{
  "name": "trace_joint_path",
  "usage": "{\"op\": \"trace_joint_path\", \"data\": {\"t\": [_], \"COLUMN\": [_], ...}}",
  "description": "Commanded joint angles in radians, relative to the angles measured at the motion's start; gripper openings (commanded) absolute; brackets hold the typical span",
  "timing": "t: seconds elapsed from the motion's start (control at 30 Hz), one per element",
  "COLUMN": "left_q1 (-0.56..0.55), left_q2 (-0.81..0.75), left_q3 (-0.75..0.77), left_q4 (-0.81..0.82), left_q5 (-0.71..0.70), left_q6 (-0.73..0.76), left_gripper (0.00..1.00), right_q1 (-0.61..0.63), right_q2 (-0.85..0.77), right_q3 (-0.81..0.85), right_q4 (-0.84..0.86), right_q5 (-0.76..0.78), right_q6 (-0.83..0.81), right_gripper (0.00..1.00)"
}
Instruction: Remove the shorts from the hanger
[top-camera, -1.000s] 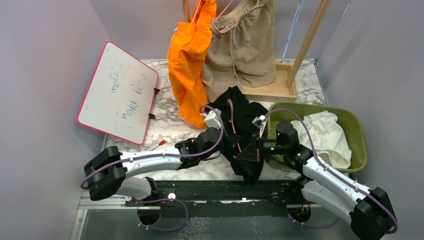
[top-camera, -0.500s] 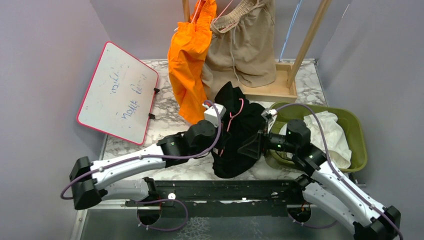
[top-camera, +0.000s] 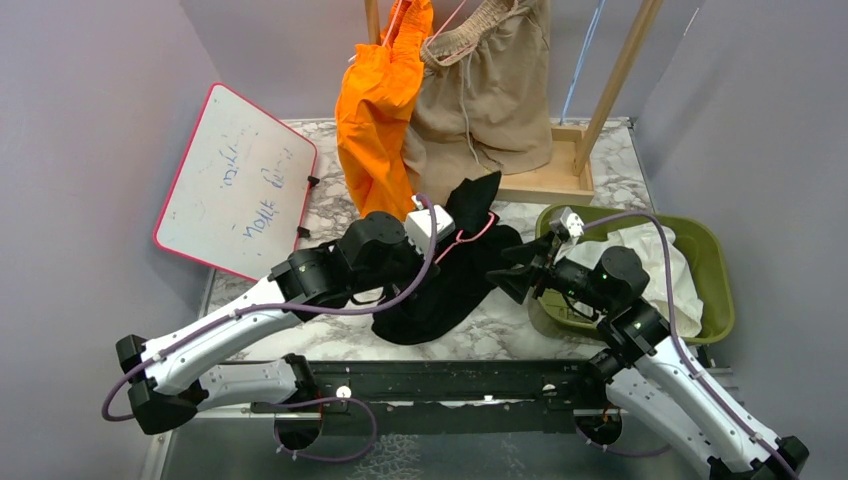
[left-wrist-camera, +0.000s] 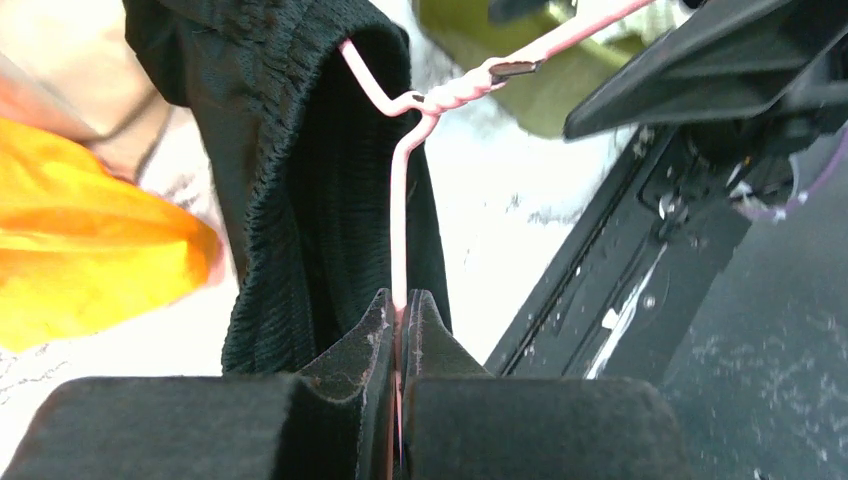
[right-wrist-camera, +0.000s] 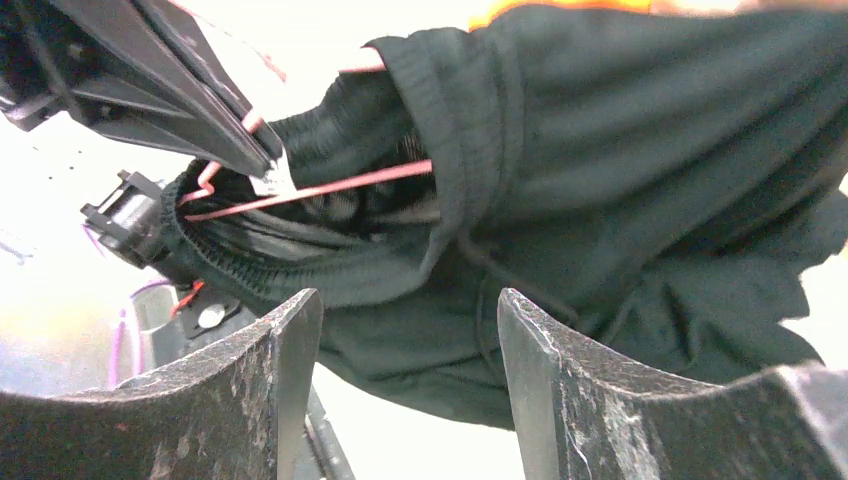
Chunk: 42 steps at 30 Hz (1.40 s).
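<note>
Writing found on one surface only, none of it legible

Faint blue handwritten marks were seen on the red-framed whiteboard (top-camera: 235, 185) in the top view; they were too smeared and small to be read. No word, number or brand could be made out.

The black shorts (top-camera: 440, 295) are matt knit cloth, ribbed at the waistband. The hanger (left-wrist-camera: 398, 220) is thin wire with a smooth pink coating. The left hand (left-wrist-camera: 400, 305) and right hand (right-wrist-camera: 405, 310) have matt black, grainy plastic fingers. The orange shorts (top-camera: 378, 120) are smooth cloth with a slight sheen; the tan shorts (top-camera: 495, 100) matt and soft. The bin (top-camera: 718, 280) is olive plastic, the tabletop (top-camera: 330, 255) smooth and marble-patterned, the stand (top-camera: 545, 182) bare wood.
</note>
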Motion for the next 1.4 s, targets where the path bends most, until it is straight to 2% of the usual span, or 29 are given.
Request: {"op": "trace_joint_path", "data": {"t": [0.0,0.13,0.33,0.47,0.8,0.87,1.0,1.2,1.37], "left_q1": [0.107,0.173,0.205,0.215,0.222,0.222,0.223,0.223,0.224], "left_q2": [0.025,0.055,0.106,0.119,0.086,0.077,0.052,0.017,0.027], "left_q3": [0.017,0.002,-0.022,-0.048,-0.091,-0.106,-0.136,-0.159,-0.175], "left_q4": [-0.055,-0.052,-0.019,0.014,0.077,0.080,0.082,0.084,0.084], "left_q5": [0.307,0.434,0.583,0.581,0.580,0.591,0.594,0.564,0.544], "left_q6": [0.077,0.078,0.079,0.037,-0.028,-0.028,-0.028,-0.012,-0.009], "left_gripper": [0.00,0.00,0.00,0.00,0.00,0.00,0.00,0.02,0.14], "right_q1": [0.004,0.004,0.008,0.018,0.151,0.156,0.157,0.157,0.157], "right_q2": [0.014,0.051,0.094,0.101,0.258,0.274,0.279,0.281,0.282], "right_q3": [0.016,0.014,-0.030,-0.071,-0.055,-0.066,-0.068,-0.086,-0.094], "right_q4": [0.140,0.173,0.295,0.390,0.385,0.412,0.415,0.457,0.460], "right_q5": [0.012,0.018,-0.039,-0.021,-0.010,0.026,0.078,-0.020,-0.057], "right_q6": [-0.159,-0.183,-0.255,-0.292,-0.397,-0.395,-0.403,-0.367,-0.356], "right_gripper": [0.67,0.67,0.70,0.71,0.72,0.64,0.39,0.14,0.03]}}
